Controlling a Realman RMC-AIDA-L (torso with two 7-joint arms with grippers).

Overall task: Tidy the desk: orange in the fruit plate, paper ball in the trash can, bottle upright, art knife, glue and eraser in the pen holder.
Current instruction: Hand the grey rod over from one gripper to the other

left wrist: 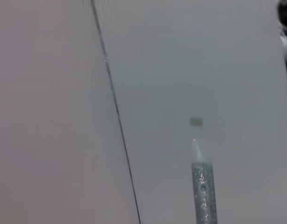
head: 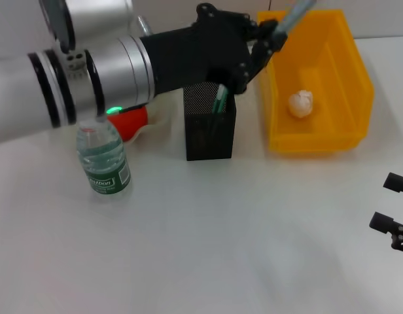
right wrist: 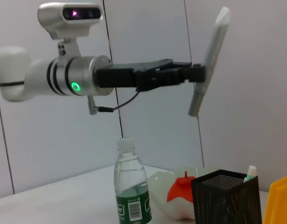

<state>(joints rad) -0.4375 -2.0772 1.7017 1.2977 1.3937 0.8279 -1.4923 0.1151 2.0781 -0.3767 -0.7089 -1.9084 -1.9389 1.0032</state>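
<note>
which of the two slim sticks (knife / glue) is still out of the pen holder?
The glue: the grey-silver stick held in the air by the left gripper, above the pen holder. The mint-green art knife already stands inside the holder.

Head view: high, looking down over the counter (head: 208, 229). Right wrist view: low, sideways, sharing the pen holder (right wrist: 226, 198) and bottle (right wrist: 131, 189). Left wrist view: facing a wall.
</note>
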